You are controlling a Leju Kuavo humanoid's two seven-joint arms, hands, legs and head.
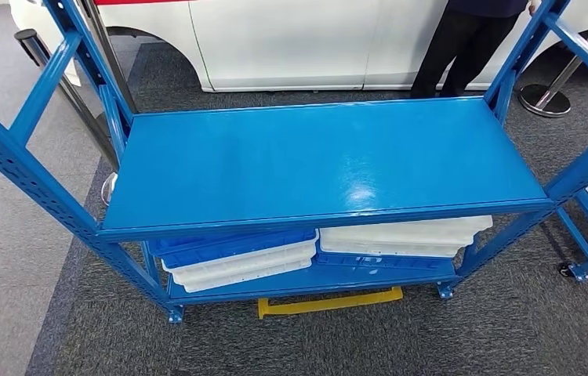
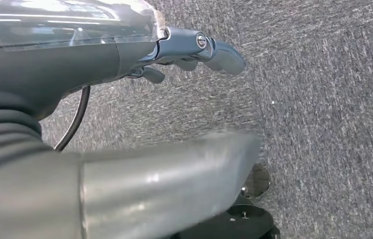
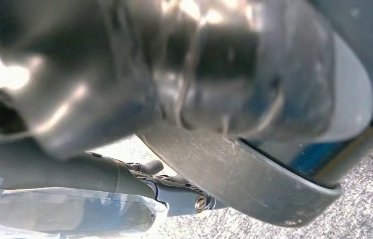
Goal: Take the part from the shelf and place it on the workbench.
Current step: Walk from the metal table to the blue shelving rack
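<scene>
A big blue shelf (image 1: 322, 160) is standing in the middle of the head view. Its top board is shining in the light. On the low board, blue and white trays (image 1: 236, 258) are lying in stacks at the lower middle of the frame. A yellow strip (image 1: 330, 302) is lying on the grey carpet (image 1: 510, 321) just under them. A white car (image 1: 291, 39) is sitting along the top of the frame. A person's dark legs (image 1: 459, 43) are standing by it at the upper right.

In the left wrist view, the left hand (image 2: 184, 50) is hanging over the carpet. Its fingers (image 2: 224, 55) are reaching out straight and are holding nothing.

In the right wrist view, the right hand (image 3: 174, 194) is showing dark fingers. A dark curved piece (image 3: 254, 184) is sitting very close to the hand. It may be the part, but the picture is blurry. I cannot tell if the right hand is holding it or not.
</scene>
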